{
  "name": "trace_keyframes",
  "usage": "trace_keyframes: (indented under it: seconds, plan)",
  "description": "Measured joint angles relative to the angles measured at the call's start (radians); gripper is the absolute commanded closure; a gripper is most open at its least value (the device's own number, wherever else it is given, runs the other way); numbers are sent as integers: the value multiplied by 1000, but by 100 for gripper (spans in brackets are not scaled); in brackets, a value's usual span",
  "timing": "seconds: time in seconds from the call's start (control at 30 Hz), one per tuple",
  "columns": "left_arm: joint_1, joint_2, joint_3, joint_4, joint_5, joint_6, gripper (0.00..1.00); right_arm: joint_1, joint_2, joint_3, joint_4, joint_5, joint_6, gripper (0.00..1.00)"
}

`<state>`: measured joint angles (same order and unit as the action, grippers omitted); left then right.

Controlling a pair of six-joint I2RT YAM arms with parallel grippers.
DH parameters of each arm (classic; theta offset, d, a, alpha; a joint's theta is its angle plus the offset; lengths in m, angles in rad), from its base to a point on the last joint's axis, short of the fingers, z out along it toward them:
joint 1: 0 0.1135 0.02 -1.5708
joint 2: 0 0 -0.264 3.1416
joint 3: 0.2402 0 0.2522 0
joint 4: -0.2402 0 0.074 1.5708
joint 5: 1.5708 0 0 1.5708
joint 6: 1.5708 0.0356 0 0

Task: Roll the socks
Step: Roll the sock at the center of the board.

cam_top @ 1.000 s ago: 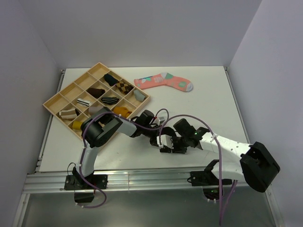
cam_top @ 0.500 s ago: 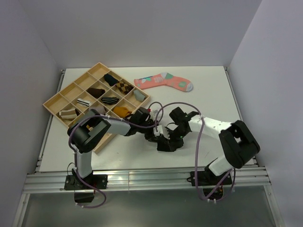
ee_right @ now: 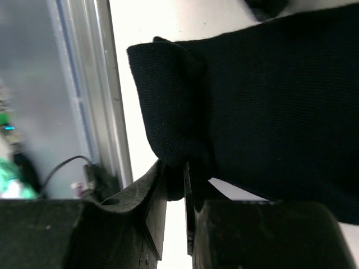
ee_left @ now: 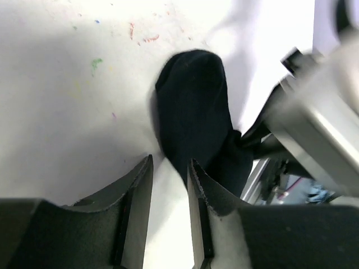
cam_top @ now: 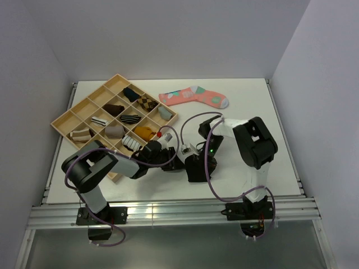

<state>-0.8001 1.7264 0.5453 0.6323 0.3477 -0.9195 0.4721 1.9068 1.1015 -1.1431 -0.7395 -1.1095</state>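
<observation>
My right hand [ee_right: 175, 175] pinches a folded edge of the black sock [ee_right: 269, 89], my left hand [ee_left: 170, 168] open beside it; rolling looks barely begun.

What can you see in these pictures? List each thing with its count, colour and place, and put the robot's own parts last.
black sock: one, black, on the table near the front, between the two grippers
long sock: one, coral-pink with teal and white patches, flat at the far middle
sock bundles: about ten, striped, argyle, brown, mustard and others, in the tray's compartments
tray: one, light wood, gridded, far left
table: one, white
left gripper: one, black, jaws apart beside the black sock
right gripper: one, black, pinching the black sock's folded edge
</observation>
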Motion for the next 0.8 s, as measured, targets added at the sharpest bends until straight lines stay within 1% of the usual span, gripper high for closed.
trace_keyframes:
  seconds: [0.17, 0.3, 0.53, 0.8]
  plan:
    - [-63, -38, -60, 114, -66, 61, 58, -11, 105, 88, -88, -6, 30, 82]
    - [-133, -54, -60, 169, -113, 117, 56, -14, 135, 109, -108, -6, 61, 82]
    - [-200, -48, 2, 172, -154, 213, 56, -14, 164, 125, -119, -7, 108, 82]
    - [-226, 26, 56, 154, -157, 274, 56, -15, 164, 126, -117, -5, 135, 82]
